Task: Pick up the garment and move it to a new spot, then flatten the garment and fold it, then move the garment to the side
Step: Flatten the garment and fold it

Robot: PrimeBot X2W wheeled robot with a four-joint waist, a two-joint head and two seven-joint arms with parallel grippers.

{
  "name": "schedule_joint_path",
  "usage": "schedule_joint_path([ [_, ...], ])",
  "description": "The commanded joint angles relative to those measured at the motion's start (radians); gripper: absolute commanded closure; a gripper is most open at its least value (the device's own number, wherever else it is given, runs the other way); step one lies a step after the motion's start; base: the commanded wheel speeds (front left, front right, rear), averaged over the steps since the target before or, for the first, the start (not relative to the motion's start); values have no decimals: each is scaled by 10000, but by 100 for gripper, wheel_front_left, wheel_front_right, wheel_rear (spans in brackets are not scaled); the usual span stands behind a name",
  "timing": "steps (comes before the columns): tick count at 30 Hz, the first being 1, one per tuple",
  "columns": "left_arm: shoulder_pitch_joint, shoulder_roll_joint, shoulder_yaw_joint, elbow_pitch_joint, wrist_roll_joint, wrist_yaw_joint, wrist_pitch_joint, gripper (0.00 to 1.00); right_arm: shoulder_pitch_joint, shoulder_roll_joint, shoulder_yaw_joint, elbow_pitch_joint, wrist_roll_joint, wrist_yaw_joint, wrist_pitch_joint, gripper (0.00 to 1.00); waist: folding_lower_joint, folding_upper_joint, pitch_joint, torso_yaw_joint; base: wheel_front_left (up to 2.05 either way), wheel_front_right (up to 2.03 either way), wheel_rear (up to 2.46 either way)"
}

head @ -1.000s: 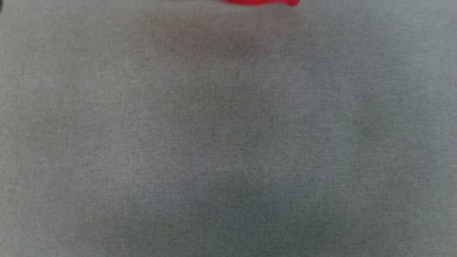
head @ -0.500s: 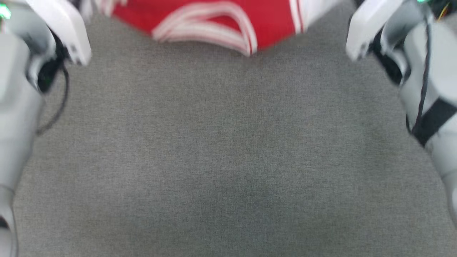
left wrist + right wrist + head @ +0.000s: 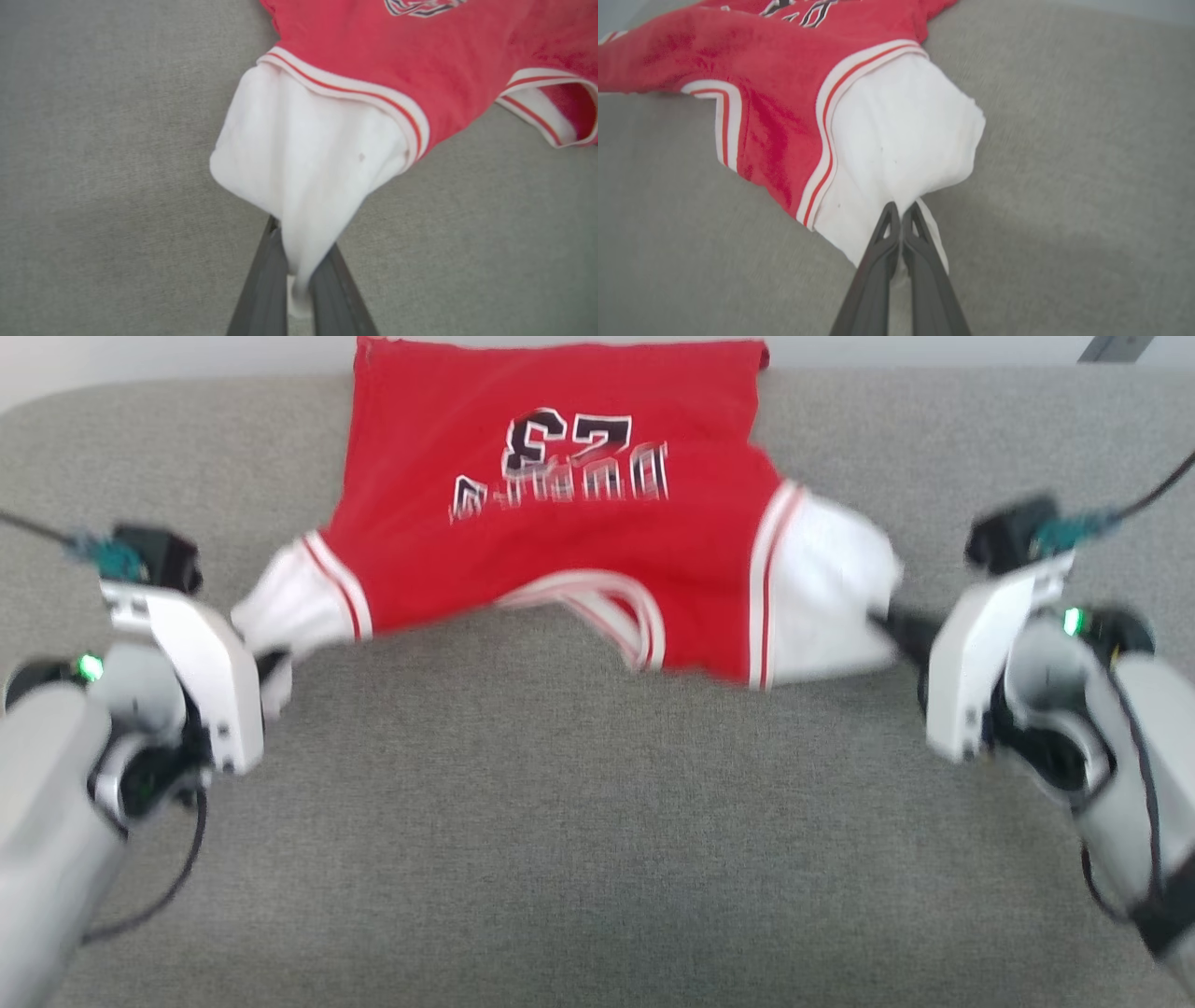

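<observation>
The garment, a red jersey with white sleeves and black number print, lies spread across the far half of the grey surface, collar toward me. My left gripper is shut on the white left-hand sleeve, which bunches between the dark fingers. My right gripper is shut on the white right-hand sleeve, pinched at the fingertips. Both sleeves are held outward but slack. The striped collar sags toward me between the two arms.
The grey fabric-covered surface stretches wide in front of the garment. Its far edge meets a pale wall just behind the jersey's hem. Cables trail from both wrists.
The head view has swung upward, bringing the whole jersey and both arms into the picture. Both grippers keep their hold on the sleeves.
</observation>
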Motion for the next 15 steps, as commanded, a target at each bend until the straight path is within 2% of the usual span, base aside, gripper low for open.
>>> schedule_joint_path([
  [1,364,210,30,-437,-155,212,101,100,412,-117,-44,-327,86,1,316,100,1,0,-141,36,0,0,0],
  [3,986,572,88,-1472,-330,600,245,100,1025,-363,-224,-980,240,1,898,100,1,0,-247,49,0,0,0],
  [9,2803,1783,277,-4352,-836,2146,657,100,2859,-823,-965,-2834,424,1,2649,100,1,0,-479,99,0,0,0],
  [10,2803,1783,277,-4352,-836,2146,657,100,2859,-823,-965,-2834,424,1,2649,100,1,0,-479,99,0,0,0],
  [11,3324,2153,322,-5218,-984,2636,752,100,3475,-985,-1242,-3449,409,1,3292,100,1,0,-524,116,0,0,0],
  [15,4292,2842,363,-6648,-1297,3486,936,100,4737,-1085,-1924,-4699,470,1,4554,100,1,0,-560,135,0,0,0],
])
